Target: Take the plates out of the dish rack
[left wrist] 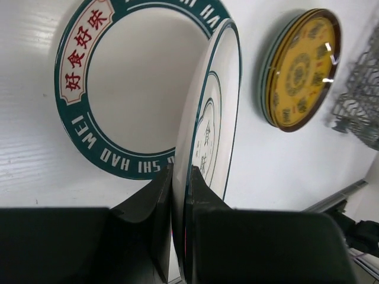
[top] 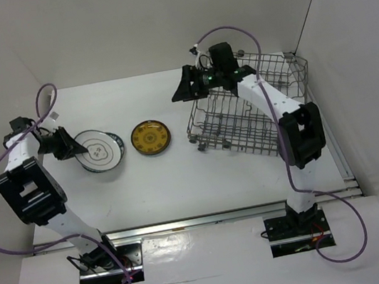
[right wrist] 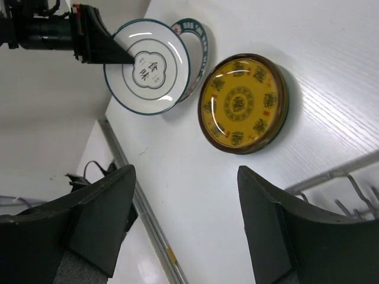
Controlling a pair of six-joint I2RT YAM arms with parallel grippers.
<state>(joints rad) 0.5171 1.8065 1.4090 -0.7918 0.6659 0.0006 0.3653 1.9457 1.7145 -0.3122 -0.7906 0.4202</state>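
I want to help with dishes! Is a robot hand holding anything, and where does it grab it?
The left gripper pinches the lined white plate by its edge. The right gripper holds nothing.

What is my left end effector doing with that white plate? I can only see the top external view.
Observer: On the left wrist view, the left end effector is shut on the rim of the white lined plate, holding it tilted up on edge.
Operator: Is anything under it?
Observer: Yes, the teal-rimmed plate lies flat below it, with red characters on its rim.
Operator: Is the amber plate sitting alone?
Observer: No. The amber plate rests on a teal plate; only that plate's edge shows from the side.
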